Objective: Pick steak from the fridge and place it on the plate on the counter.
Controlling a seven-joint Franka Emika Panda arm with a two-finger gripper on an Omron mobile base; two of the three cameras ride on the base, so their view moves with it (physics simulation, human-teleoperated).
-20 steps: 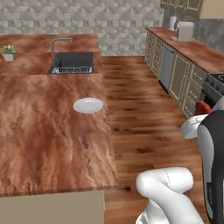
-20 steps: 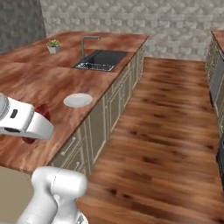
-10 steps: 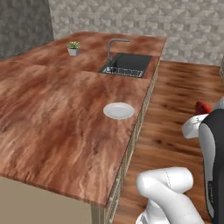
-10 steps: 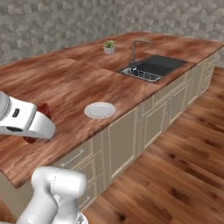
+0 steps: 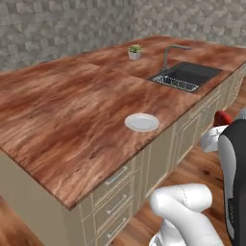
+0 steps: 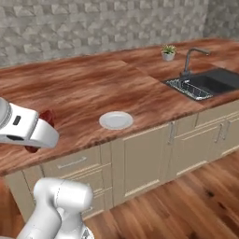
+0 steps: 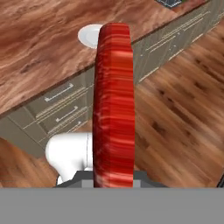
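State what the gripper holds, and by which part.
The red raw steak, standing on edge and clamped at its lower end in the shut gripper.

Plate [image 5: 141, 122] on the counter [image 5: 72, 110] near its front edge (sink [image 5: 186, 76] further along)

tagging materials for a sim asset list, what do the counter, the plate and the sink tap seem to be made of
Counter: looks like reddish-brown wood with streaky grain and a smooth, slightly glossy finish; it could equally be a wood-look laminate.
Plate: plain white with an even, smooth face, probably glazed ceramic, though plastic would look the same.
Sink tap: pale grey and uniform, apparently brushed or satin metal.
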